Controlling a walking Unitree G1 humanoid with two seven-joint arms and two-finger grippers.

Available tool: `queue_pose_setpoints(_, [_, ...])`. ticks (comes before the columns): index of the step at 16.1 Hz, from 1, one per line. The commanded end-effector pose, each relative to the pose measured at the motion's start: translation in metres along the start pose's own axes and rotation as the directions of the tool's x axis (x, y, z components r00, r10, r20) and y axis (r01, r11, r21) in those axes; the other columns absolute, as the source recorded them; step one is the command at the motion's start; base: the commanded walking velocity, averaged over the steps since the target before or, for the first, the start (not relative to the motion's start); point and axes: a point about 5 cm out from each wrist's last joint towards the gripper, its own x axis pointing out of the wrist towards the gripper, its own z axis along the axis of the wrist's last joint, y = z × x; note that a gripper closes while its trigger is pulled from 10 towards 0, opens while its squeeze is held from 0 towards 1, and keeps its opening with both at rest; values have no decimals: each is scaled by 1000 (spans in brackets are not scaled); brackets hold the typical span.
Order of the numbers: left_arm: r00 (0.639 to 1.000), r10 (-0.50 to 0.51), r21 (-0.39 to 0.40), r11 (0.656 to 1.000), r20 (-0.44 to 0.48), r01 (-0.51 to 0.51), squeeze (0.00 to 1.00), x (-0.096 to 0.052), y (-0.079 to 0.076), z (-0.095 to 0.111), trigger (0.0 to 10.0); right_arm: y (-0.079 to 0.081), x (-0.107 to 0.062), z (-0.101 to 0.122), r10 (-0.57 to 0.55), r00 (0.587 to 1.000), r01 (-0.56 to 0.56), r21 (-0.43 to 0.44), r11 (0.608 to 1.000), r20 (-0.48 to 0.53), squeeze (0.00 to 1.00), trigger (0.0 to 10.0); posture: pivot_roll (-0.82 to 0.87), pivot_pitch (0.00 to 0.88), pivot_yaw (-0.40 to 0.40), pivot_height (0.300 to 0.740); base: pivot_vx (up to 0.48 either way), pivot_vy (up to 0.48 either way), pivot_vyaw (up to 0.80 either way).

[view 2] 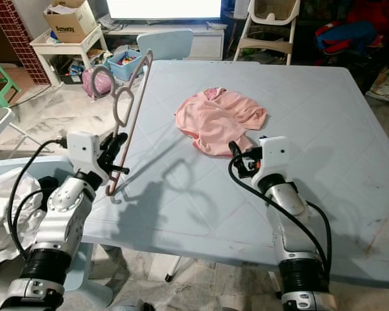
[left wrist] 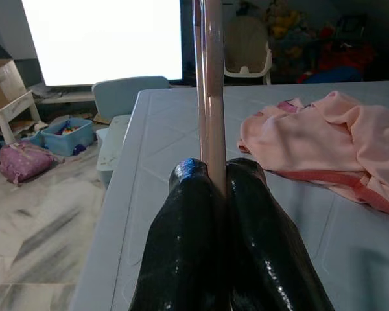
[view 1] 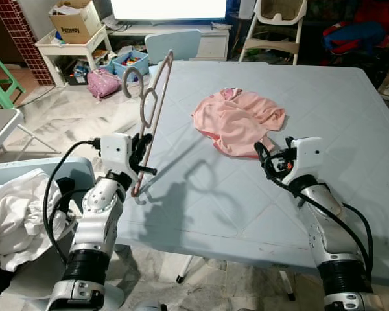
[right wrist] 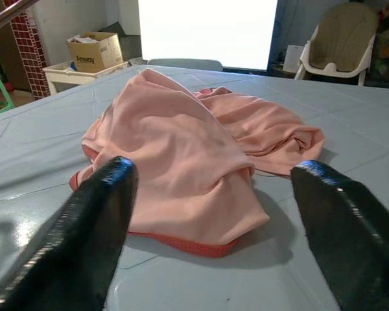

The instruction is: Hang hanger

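Note:
A pale pink-brown hanger (view 1: 152, 107) stands almost upright above the left edge of the light blue table (view 1: 298, 214), hook end up. My left gripper (view 1: 142, 155) is shut on its lower bar; in the left wrist view the bar (left wrist: 213, 91) rises from between the black fingers (left wrist: 181, 246). A crumpled pink garment (view 1: 236, 120) lies on the middle of the table. My right gripper (view 1: 267, 155) hovers just in front of the garment, open, with the cloth (right wrist: 181, 155) lying beyond its fingers (right wrist: 97, 214).
A chair with white cloth (view 1: 13, 220) stands at my left. Beyond the table are a blue chair (view 1: 175, 44), a white shelf with a cardboard box (view 1: 74, 23), a toy bin (view 1: 129, 61), a purple bag (view 1: 102, 83) and a high chair (view 1: 275, 29).

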Motion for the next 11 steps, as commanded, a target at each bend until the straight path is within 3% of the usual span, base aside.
queue_pose_setpoints(1, [996, 17, -11, 1000, -82, -18, 0, -3, 4, -15, 10000, 1, 2, 7, -11, 1000, 11, -7, 1000, 26, 1000, 10000, -32, 0, 47, 740, -341, 0, 0])
queue_pose_setpoints(8, [998, 29, -3, 1000, -62, -29, 0, 0, 7, -9, 10000, -1, 6, 17, -48, 996, 50, -26, 998, 72, 1000, 10000, -34, 0, 44, 740, -304, 0, 0])
queue_pose_setpoints(9, [1000, 25, 17, 1000, -12, -25, 0, 7, 8, 6, 10000, 2, 7, 17, -47, 996, 50, -26, 998, 77, 1000, 10000, -33, 0, 42, 740, -281, 0, 0])
queue_pose_setpoints(11, [1000, 22, 27, 999, 22, -22, 0, 12, 9, 18, 10000, 3, 8, 17, -46, 996, 48, -31, 998, 79, 1000, 10000, -32, 0, 42, 740, -281, 0, 0])
